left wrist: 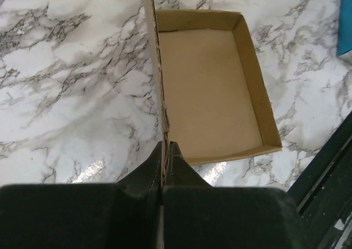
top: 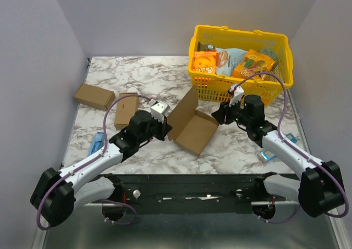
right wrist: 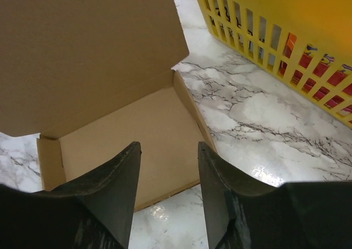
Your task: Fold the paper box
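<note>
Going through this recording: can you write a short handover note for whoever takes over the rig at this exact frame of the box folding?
Left gripper: shut on the paper box, pinching the edge of its upright lid panel.
Right gripper: open and empty, poised above the tray on the side towards the yellow basket.
Box: mid-table between the two arms, with the tray facing up.
Done: the tray walls stand on three sides.
Left: the lid is raised, not closed. It probably needs folding down over the tray and tucking in.
</note>
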Robot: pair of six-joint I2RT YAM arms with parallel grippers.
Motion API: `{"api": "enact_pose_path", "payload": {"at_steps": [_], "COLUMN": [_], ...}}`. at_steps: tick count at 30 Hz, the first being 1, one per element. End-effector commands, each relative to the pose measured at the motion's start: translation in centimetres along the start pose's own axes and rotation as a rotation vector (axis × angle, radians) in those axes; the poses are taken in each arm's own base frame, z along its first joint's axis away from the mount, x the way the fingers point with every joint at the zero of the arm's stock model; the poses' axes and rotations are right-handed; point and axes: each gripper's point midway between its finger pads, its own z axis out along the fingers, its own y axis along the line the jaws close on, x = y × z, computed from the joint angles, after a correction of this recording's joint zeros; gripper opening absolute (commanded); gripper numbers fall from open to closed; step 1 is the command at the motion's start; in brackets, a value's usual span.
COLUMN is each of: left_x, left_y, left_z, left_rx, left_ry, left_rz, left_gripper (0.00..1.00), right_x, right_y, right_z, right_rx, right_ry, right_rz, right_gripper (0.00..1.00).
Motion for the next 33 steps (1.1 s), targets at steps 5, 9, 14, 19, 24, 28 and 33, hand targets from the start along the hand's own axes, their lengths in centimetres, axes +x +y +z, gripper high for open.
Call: {"api": "enact_pose_path", "payload": {"at_steps": [5, 9, 14, 19, 24, 28, 33], "left_x": [-3.1, -4.7, -5.9, -5.6, -5.3, -5.3, -5.4], "left_y": [-6.0, -8.0, -9.0, -9.5, -9.5, -9.0, -9.3], "left_z": [-2.2, -3.8, -6.0, -7.4, -8.2, -8.4, -8.7], "left_rx": [0.309, 0.397, 0.430, 0.458, 0.457, 0.434, 0.449], "left_ry": [-0.071, -0.060, -0.063, -0.008, 0.020, 0.020, 0.009], "left_rz": [0.029, 0.039, 0.075, 0.105, 0.129, 0.138, 0.142], "left_gripper": [0.00, 0.00, 0.00, 0.00, 0.00, 0.00, 0.00], "right_x": [-4.2, -7.1, -8.8, -9.6, -10.4, -11.2, -11.4], "right_y": [3.5, 5.4, 7.4, 8.6, 8.7, 8.1, 7.3], "right_z": [-4.0, -6.3, -9.0, -10.3, -11.2, -12.0, -11.7], "right_rx": [-0.201, -0.252, -0.302, -0.349, -0.322, -0.254, -0.216], "right_ry": [-0.109, -0.171, -0.211, -0.222, -0.248, -0.250, -0.220], "right_rz": [0.018, -0.010, -0.059, -0.096, -0.127, -0.133, -0.134], "right_gripper": [0.79, 0.85, 0.85, 0.73, 0.72, 0.73, 0.73]}}
